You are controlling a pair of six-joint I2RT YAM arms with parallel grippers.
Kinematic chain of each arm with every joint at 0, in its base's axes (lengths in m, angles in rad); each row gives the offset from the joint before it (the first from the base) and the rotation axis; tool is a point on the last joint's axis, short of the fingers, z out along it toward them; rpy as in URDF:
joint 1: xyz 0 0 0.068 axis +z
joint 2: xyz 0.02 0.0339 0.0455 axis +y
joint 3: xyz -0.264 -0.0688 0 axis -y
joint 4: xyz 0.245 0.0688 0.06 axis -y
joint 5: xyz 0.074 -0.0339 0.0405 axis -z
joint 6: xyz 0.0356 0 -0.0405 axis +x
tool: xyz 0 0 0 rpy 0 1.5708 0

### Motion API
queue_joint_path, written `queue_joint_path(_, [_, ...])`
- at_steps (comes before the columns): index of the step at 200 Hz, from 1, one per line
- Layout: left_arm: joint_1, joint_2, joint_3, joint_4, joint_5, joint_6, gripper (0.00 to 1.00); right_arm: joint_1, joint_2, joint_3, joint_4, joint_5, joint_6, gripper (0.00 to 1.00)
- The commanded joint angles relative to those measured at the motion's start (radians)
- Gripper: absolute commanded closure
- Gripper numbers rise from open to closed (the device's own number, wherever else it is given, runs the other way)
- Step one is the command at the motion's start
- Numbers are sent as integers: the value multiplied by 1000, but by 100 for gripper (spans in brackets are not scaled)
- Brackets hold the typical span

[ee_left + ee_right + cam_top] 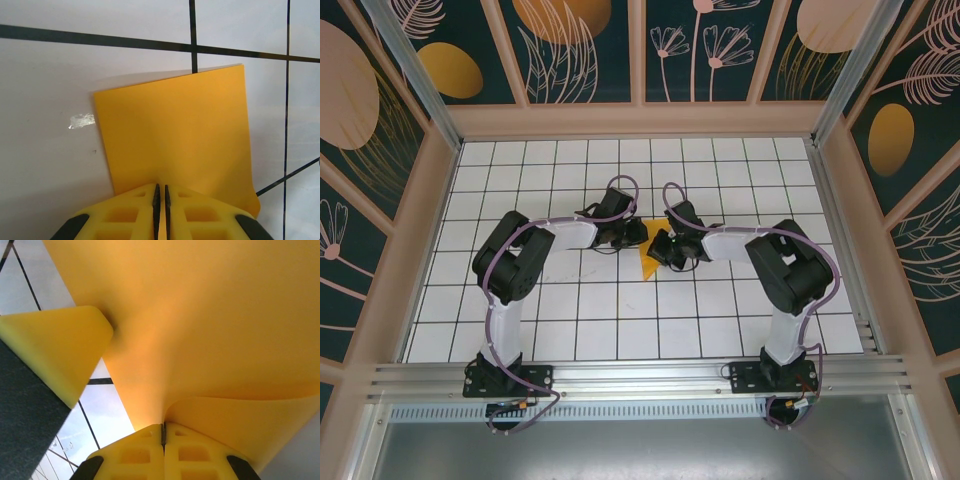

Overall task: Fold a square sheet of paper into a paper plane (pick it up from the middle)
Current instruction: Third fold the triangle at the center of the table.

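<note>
Tough view from above: the left arm (510, 260) and right arm (780, 265) sat nose to nose at the middle of the white grid surface (520, 170). Their wrists covered most of the square sheet of paper (647, 264), so just an orange wedge poked out toward the near side.

In the left wrist view, the left jaws were slightly apart over the sheet, with the gripper cut off by the frame's bottom. The far edge stood off the surface and cast a shadow. A scrap of tape (81, 120) lay just left of it.

In the right wrist view, the right jaws were clamped on a curled part of the sheet, which hid the surface behind it. Another yellow fingertip (55, 345) met the sheet at left.

Open grid lay all round, with the floral panels (580, 40) well apart.
</note>
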Motion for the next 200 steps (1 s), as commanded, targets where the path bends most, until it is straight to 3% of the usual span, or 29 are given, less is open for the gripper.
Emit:
queue_joint_path(1, [-5, 43, -27, -60, 22, 11, 85, 7, -28, -28, -90, 38, -23, 96])
queue_joint_path(200, [-5, 44, -24, -62, 25, 12, 85, 7, -5, -37, 51, -23, -47, 96])
